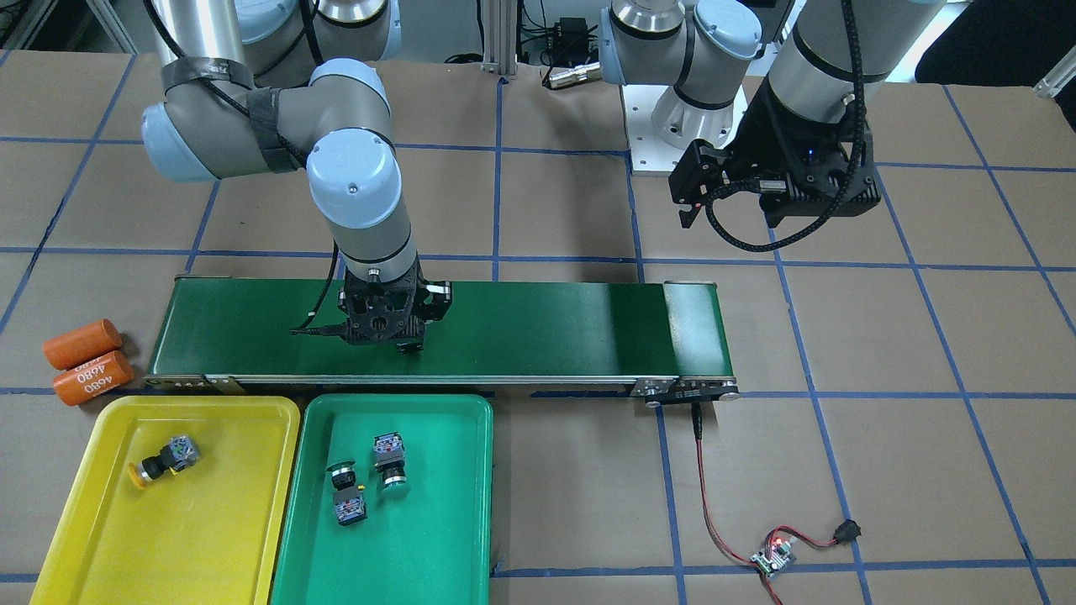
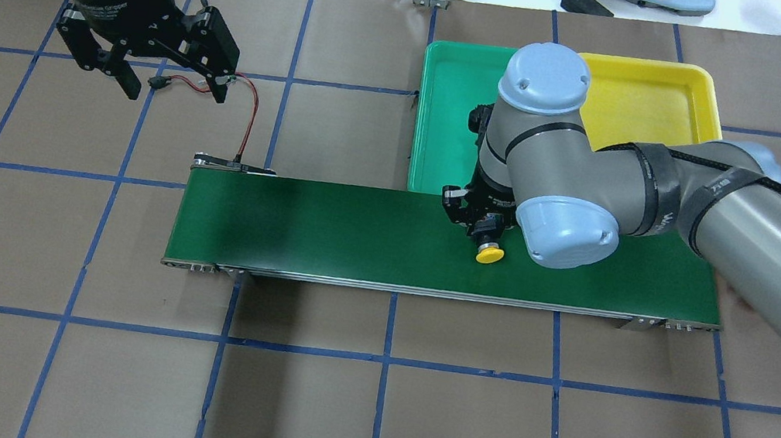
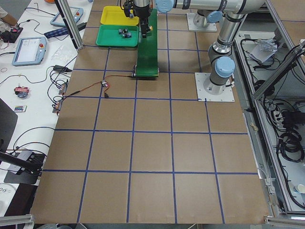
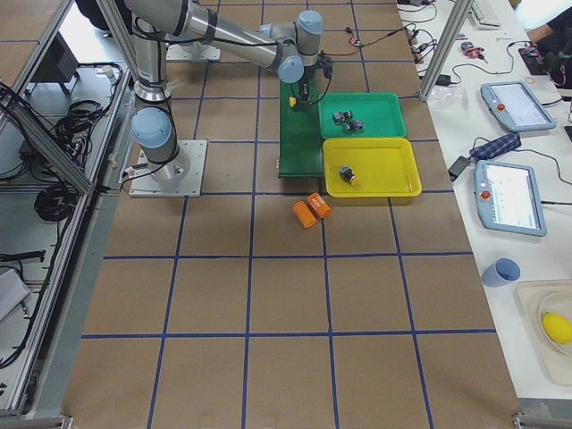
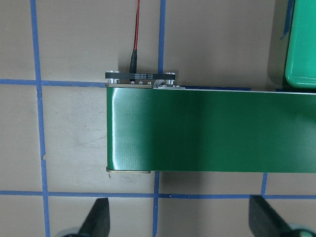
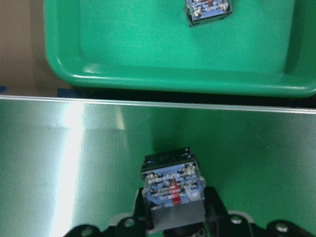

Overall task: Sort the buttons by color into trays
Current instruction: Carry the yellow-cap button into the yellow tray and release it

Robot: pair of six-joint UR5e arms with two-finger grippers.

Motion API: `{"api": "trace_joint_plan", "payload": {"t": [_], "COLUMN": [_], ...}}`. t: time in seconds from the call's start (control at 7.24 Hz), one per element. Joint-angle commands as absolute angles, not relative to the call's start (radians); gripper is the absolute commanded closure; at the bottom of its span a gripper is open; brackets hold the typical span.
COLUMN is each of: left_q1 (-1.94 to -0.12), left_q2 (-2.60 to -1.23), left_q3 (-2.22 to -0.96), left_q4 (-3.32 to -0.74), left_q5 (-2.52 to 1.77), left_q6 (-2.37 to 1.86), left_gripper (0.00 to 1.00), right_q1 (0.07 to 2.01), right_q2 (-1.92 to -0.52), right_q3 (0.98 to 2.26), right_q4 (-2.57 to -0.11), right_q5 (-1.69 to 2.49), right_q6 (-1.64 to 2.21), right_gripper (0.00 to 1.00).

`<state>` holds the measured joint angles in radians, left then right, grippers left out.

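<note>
My right gripper [image 1: 388,336] is low over the conveyor belt [image 1: 546,328], its fingers [image 6: 212,205] shut on the black-grey body of a yellow button [image 6: 173,185]. The button's yellow cap [image 2: 489,253] pokes out toward the robot's side. I cannot tell whether it touches the belt. A second yellow button [image 1: 164,460] lies in the yellow tray [image 1: 210,529]. Two green buttons [image 1: 389,460] [image 1: 345,494] lie in the green tray [image 1: 437,521]. My left gripper [image 2: 174,89] is open and empty, high above the belt's other end [image 5: 133,128].
Two orange cylinders [image 1: 88,363] lie beside the yellow tray, at the belt's end. A red-black cable runs from the belt's motor end to a small controller board [image 1: 775,555]. Both trays sit against the belt's far edge.
</note>
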<state>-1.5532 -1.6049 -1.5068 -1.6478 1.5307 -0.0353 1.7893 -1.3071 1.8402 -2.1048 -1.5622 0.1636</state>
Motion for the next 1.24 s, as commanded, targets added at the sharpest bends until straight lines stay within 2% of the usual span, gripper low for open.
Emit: {"api": "trace_joint_plan", "payload": {"t": [0.0, 0.28, 0.55, 0.69, 0.83, 1.11], "left_q1": [-1.552, -1.552, -1.552, -1.552, -1.552, -1.552], "left_q2": [-1.611, -1.612, -1.602, -1.603, -1.601, -1.601], "left_q3": [-1.49, -1.483, -1.483, -1.485, -1.482, -1.496], "left_q4": [-1.647, -1.652, -1.657, -1.658, -1.658, -1.658], "left_q5": [1.532, 1.534, 1.536, 1.536, 1.536, 1.537], "left_q6": [-0.035, -0.035, -0.035, -0.035, -0.035, -0.035], "left_gripper": [0.0, 0.0, 0.0, 0.0, 0.0, 0.0], "right_q1": [1.699, 1.542, 1.482, 1.485, 1.474, 1.47], "right_q2": [-1.31, -1.229, -1.091, -1.054, -1.051, -1.072], "right_q3": [1.754, 1.662, 1.596, 1.594, 1.606, 1.608], "right_q4": [-2.112, -2.127, -2.244, -2.331, -2.364, -2.314], "right_q5": [-1.638, -1.638, -1.64, -1.641, -1.634, -1.64], "right_q6": [0.082, -0.048, -0.109, -0.097, -0.11, -0.109], "right_gripper": [1.0, 1.0, 1.0, 0.33, 0.0, 0.0]}}
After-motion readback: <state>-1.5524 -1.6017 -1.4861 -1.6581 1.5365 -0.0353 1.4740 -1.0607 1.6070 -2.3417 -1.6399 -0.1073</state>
